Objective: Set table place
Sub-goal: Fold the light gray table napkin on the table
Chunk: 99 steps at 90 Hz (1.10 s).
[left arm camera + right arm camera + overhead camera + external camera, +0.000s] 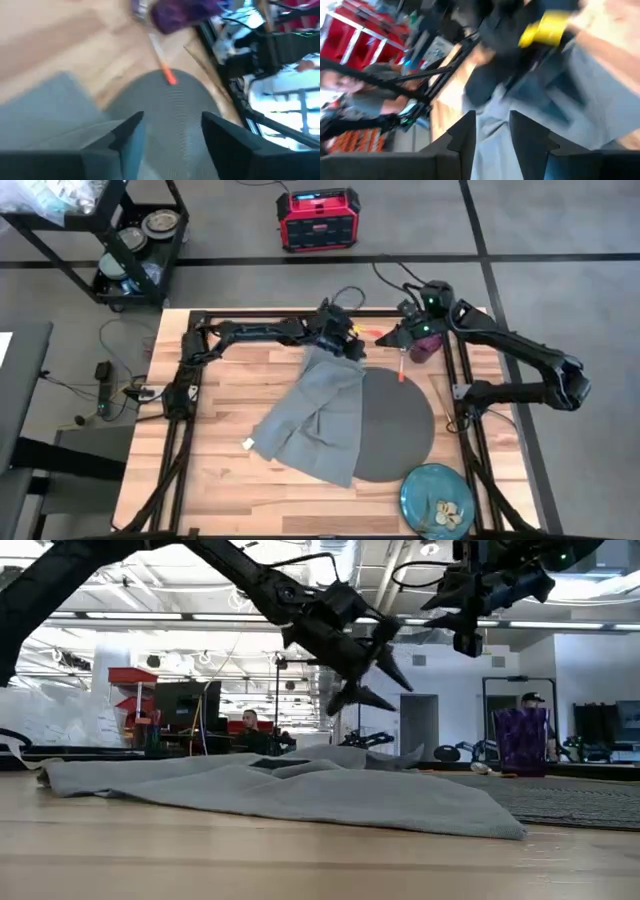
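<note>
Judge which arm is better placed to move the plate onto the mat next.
Probably right: the plate sits at the table's near right corner, on the right arm's side. The right gripper hovers open by the purple cup; the left gripper is above the napkin.

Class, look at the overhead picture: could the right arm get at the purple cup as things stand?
Probably yes. The right gripper hangs at the table's far right corner, right beside the purple cup, fingers open, with nothing between them. The left gripper is over the grey napkin, clear of that path.

- High view: straight down over whole table (pixel 230 395).
- Low view: tabletop level, facing room.
- Wrist views: close, past own fingers.
- All share grey napkin (pixel 315 415).
</note>
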Tool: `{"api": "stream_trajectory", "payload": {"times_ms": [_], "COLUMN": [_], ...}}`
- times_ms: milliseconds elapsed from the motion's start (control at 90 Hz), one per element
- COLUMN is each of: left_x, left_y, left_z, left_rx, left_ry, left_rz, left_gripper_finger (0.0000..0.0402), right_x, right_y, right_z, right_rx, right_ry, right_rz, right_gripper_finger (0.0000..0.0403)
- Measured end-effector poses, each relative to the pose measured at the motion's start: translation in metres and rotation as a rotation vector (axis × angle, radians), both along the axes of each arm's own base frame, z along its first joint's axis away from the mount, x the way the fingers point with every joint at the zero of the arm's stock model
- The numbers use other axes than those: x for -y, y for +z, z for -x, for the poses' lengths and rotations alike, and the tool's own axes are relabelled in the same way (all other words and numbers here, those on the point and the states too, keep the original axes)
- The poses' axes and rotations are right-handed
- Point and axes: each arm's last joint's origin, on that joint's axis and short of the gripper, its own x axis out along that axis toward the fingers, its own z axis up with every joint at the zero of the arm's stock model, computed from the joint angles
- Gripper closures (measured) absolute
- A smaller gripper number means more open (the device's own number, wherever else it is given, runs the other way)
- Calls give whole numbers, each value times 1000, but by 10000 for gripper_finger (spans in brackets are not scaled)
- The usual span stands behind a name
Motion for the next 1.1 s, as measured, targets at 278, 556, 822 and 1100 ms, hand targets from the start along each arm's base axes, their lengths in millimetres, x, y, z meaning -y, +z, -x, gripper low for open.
{"api": "stream_trajectory", "payload": {"times_ms": [278, 556, 822, 1100], "left_x": [57, 171, 278, 306], "left_y": [43, 27, -2, -53], "left_z": [78, 110, 143, 163], "left_rx": [-556, -712, -774, -661], "left_ry": [-143, -267, -398, -316], "left_rz": [-128, -39, -122, -243], "left_gripper_finger": [215, 221, 221, 221], "right_x": [-38, -58, -61, -52], "right_y": [-2, -1, -1, 0], "right_z": [0, -9, -10, -9], "right_rx": [-122, -142, -144, -150], "right_ry": [92, 121, 118, 41], "right_rz": [58, 120, 136, 144], "right_gripper_finger": [280, 280, 280, 280]}}
